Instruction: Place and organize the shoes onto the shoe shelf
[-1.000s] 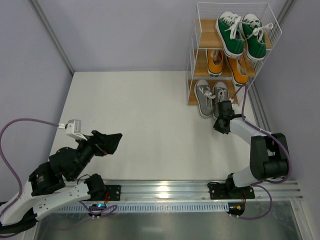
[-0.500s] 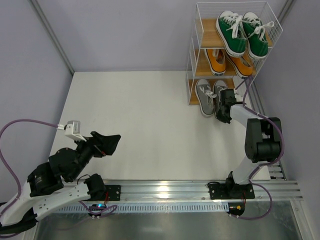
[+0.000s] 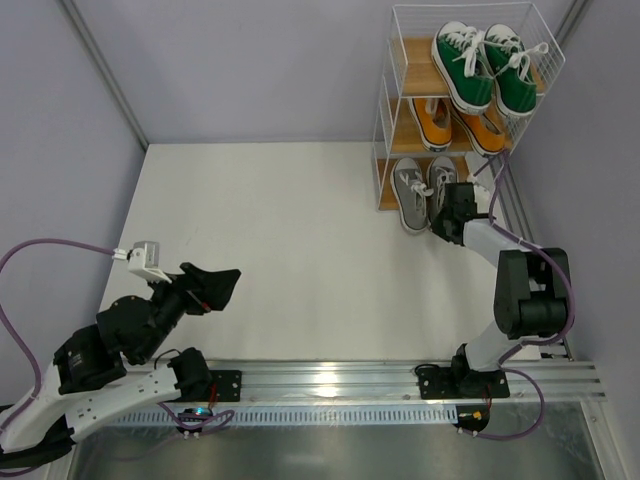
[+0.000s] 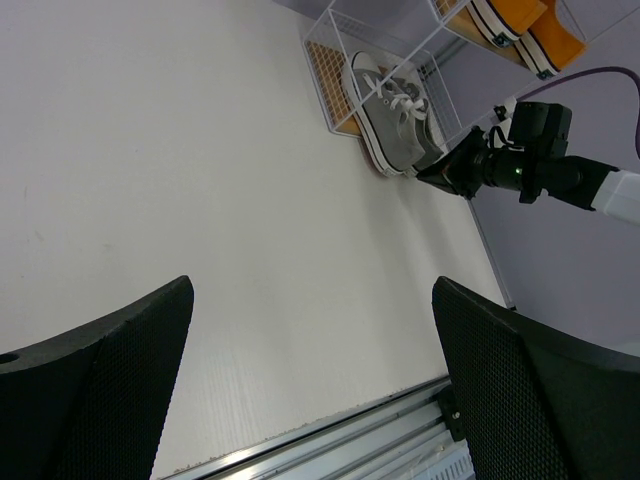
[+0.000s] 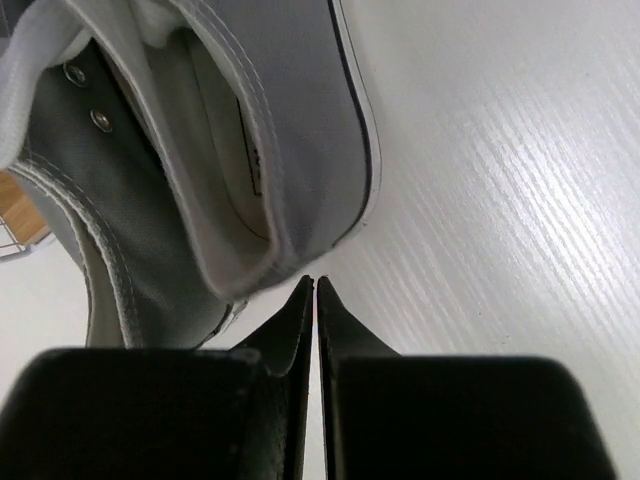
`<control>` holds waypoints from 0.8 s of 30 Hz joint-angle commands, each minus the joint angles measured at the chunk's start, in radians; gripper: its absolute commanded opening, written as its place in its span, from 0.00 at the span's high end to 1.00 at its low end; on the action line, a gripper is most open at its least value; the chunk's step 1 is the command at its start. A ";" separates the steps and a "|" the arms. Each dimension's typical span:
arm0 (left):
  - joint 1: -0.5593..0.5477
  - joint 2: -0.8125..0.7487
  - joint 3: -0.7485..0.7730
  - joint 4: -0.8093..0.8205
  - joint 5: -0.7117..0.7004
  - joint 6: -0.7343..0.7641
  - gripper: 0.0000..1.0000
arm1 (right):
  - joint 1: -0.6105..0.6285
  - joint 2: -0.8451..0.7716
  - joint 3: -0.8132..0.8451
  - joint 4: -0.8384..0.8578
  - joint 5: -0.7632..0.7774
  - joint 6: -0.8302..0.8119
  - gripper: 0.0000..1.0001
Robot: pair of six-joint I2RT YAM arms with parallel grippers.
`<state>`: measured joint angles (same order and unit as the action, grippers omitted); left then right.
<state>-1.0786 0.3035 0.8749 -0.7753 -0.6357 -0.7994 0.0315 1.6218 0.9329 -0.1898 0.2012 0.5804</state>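
Note:
The white wire shoe shelf (image 3: 385,110) stands at the far right. The green pair (image 3: 480,66) lies on its top board, the orange pair (image 3: 455,124) on the middle board, the grey pair (image 3: 422,190) on the bottom board with heels sticking out. My right gripper (image 3: 447,216) is shut and empty, its tips against the heel of the right grey shoe (image 5: 250,130); the fingertips (image 5: 305,300) touch just under the heel rim. My left gripper (image 3: 222,282) is open and empty, raised well above the table at the near left. The grey pair also shows in the left wrist view (image 4: 395,110).
Grey walls enclose the white table (image 3: 290,230) on the left, back and right. A metal rail (image 3: 330,380) runs along the near edge. My right arm's cable (image 3: 490,180) loops beside the shelf.
My right gripper has moved up toward the shelf and now presses at the heel of the right grey shoe; the grey pair sits slightly further in. The left arm has barely moved.

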 commanded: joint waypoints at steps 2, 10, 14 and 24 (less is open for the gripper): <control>-0.001 0.000 0.013 0.027 -0.016 0.011 0.00 | -0.001 -0.063 -0.089 0.102 -0.013 0.093 0.96; -0.001 -0.012 0.016 0.018 -0.005 0.003 0.00 | 0.008 -0.195 -0.206 0.069 -0.019 0.145 0.96; -0.001 -0.011 0.009 0.022 -0.002 0.003 0.00 | 0.007 -0.226 -0.239 0.039 0.036 0.183 0.96; -0.001 0.019 0.033 0.016 0.013 0.005 0.00 | -0.008 -0.071 -0.220 0.185 -0.062 0.400 0.96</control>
<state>-1.0786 0.3080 0.8749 -0.7753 -0.6258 -0.7998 0.0292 1.5352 0.7021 -0.1020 0.1631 0.8761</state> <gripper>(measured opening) 0.995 0.040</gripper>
